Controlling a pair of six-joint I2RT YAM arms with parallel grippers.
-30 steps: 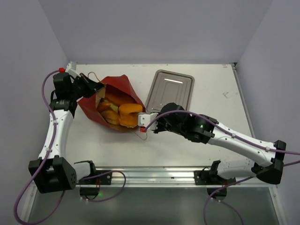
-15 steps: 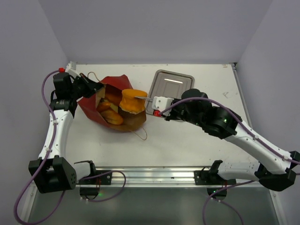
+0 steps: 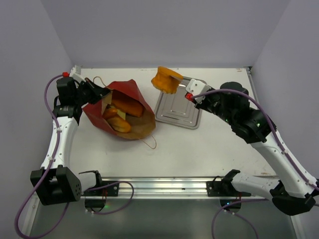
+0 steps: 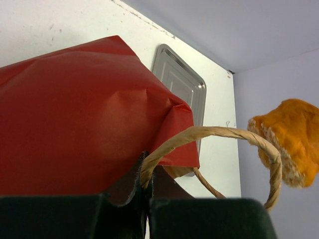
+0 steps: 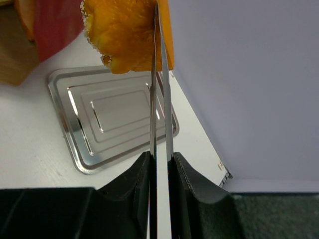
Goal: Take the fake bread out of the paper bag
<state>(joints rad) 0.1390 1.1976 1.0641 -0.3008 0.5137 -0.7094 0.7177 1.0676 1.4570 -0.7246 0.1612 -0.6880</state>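
The paper bag (image 3: 138,93) lies on its side at the left, red outside, mouth facing the near side. My left gripper (image 3: 102,92) is shut on its cord handle (image 4: 224,132), which runs between the fingers (image 4: 134,174). Several golden pieces of fake bread (image 3: 127,106) lie inside the bag. My right gripper (image 3: 186,81) is shut on thin metal tongs (image 5: 158,99). The tongs pinch an orange bread piece (image 3: 167,79) in the air above the far end of the tray. That piece also shows in the left wrist view (image 4: 291,134) and the right wrist view (image 5: 127,35).
A rectangular metal tray (image 3: 177,110) lies on the white table right of the bag, under the held piece. The bag's second cord handle (image 3: 149,142) trails onto the table near its mouth. Walls close the table at the left, back and right.
My right arm has lifted the orange bread piece out of the bag's mouth and carried it right and toward the back, over the tray. The left arm has kept still on the handle.
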